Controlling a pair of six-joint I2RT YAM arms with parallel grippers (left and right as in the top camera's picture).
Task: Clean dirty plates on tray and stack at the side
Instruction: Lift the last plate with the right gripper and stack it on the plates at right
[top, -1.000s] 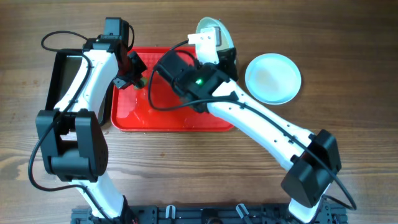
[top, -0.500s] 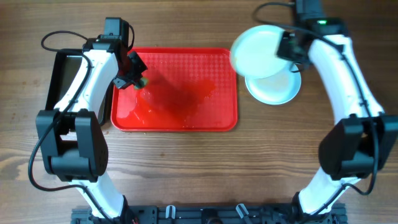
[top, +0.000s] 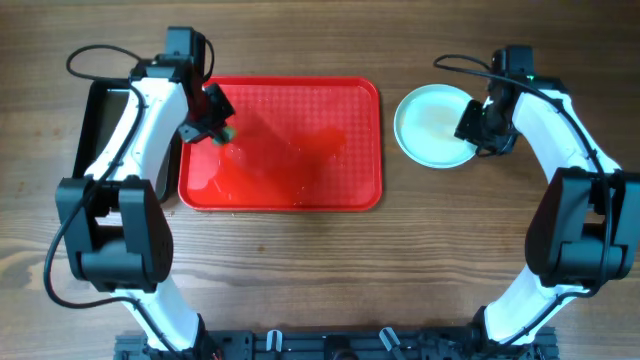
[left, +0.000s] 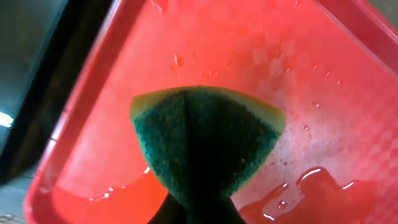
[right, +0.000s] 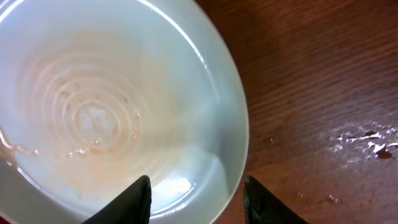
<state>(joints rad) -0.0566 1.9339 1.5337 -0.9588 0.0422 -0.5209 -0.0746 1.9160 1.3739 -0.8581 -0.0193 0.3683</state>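
Note:
The red tray lies in the middle of the table, wet and with no plate on it; it also fills the left wrist view. The pale plates sit stacked on the wood to its right. The top plate shows faint orange-brown streaks. My right gripper is open, its fingers straddling the plate's right rim. My left gripper is shut on a green and yellow sponge just above the tray's back left corner.
A black pan stands just left of the tray and shows in the left wrist view. Water puddles lie on the tray. Drops of water wet the wood right of the plates.
My right arm carried a plate from the tray's back edge to the right, set it on the plate there and opened. The left arm stayed put.

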